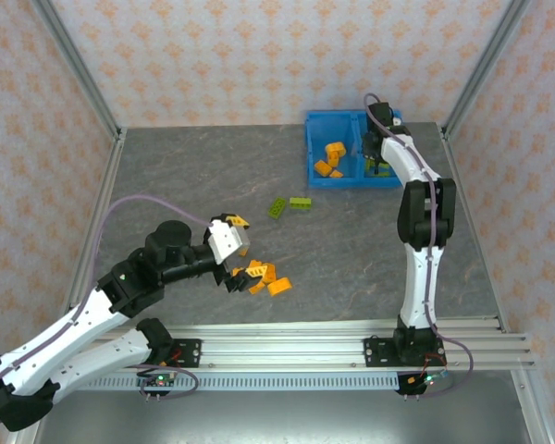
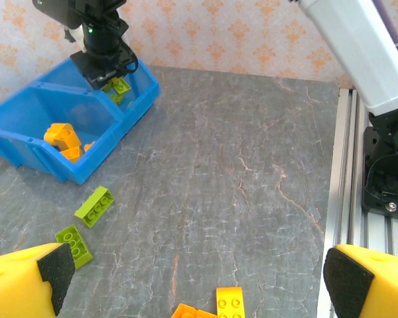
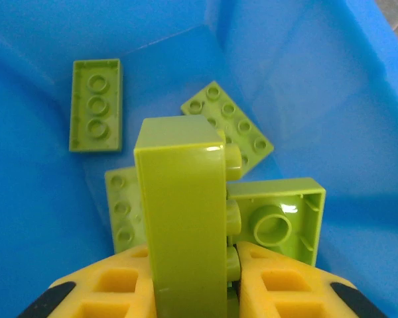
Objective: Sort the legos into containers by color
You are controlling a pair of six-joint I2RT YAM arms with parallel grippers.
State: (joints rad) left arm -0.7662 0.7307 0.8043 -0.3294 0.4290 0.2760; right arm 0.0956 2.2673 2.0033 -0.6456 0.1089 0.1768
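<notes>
Though between fingers, brick partly offscreen.

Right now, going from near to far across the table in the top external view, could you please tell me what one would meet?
Nearest first: pile of orange legos → pair of green legos → blue bin.

Blue bin at the far side of the table: orange legos in its left compartment; your right gripper dips into the right one. Two lime green legos lie mid-table. Your left gripper, jaws spread, hovers high above a loose orange cluster.
</notes>
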